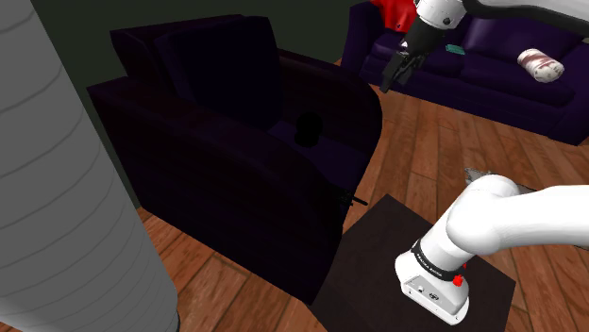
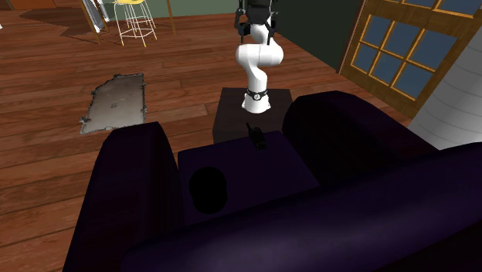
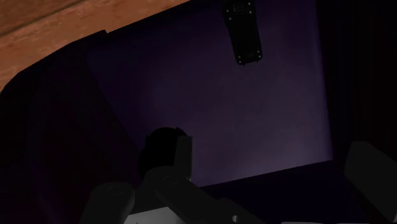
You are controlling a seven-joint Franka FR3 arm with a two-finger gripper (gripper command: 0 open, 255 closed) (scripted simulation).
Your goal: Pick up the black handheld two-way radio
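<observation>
A deep purple armchair [image 1: 227,141] stands on a wooden plank floor [image 1: 415,151], with a dark round object [image 2: 207,190] lying on its seat cushion near one armrest. In the shoulder view a purple sofa [image 1: 491,90] beyond it carries a white-and-red roll [image 1: 539,65] and a small teal item [image 1: 457,49]. A ragged grey patch [image 2: 116,100] lies on the floor, apart from a wire-legged stool [image 2: 131,5]

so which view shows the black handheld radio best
The wrist view: the black slab-shaped handheld radio lies partly cut off by the top edge, against the purple seat cushion. The second exterior view gives a small dark shape at the seat's front edge; the shoulder view, a thin sliver.
</observation>
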